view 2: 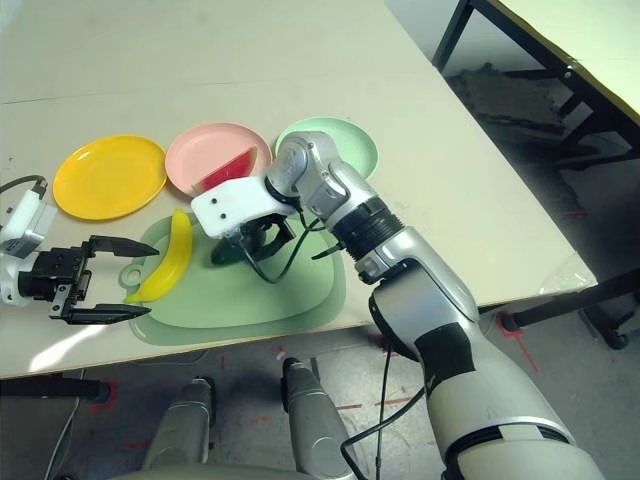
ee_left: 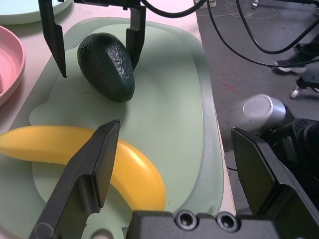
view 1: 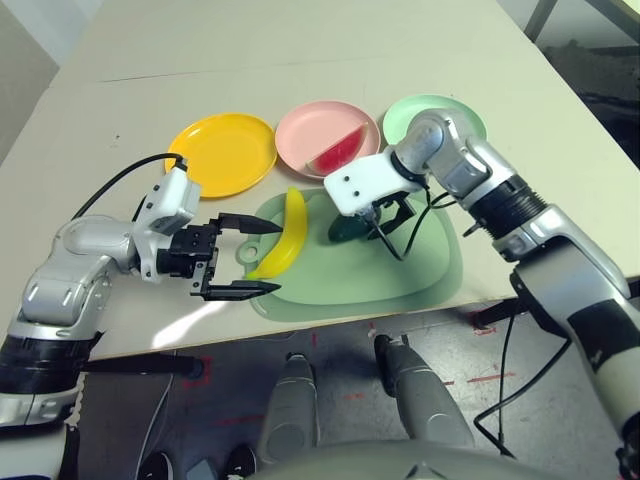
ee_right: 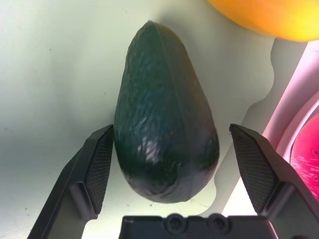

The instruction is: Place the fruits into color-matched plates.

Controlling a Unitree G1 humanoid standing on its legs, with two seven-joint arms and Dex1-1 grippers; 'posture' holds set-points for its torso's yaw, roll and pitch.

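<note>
A dark green avocado (ee_right: 164, 124) lies on the pale green cutting mat (view 1: 410, 275). My right gripper (ee_right: 172, 131) stands open straddling the avocado, one finger close against its side and the other apart from it. Left of the avocado on the mat lies the yellow banana (view 1: 287, 235). My left gripper (view 1: 281, 259) is open at the mat's left end, its fingertips either side of the banana's near end. The red watermelon wedge (view 1: 338, 152) rests in the pink plate (view 1: 310, 125). The yellow plate (view 1: 222, 152) holds nothing. My right arm partly hides the mint green plate (view 1: 440, 106).
The three plates stand in a row behind the mat, which reaches the table's front edge (view 1: 330, 325). A black cable (view 1: 115, 185) loops from my left wrist. The bare tabletop (view 1: 300, 50) stretches behind the plates. The floor lies beyond the right edge.
</note>
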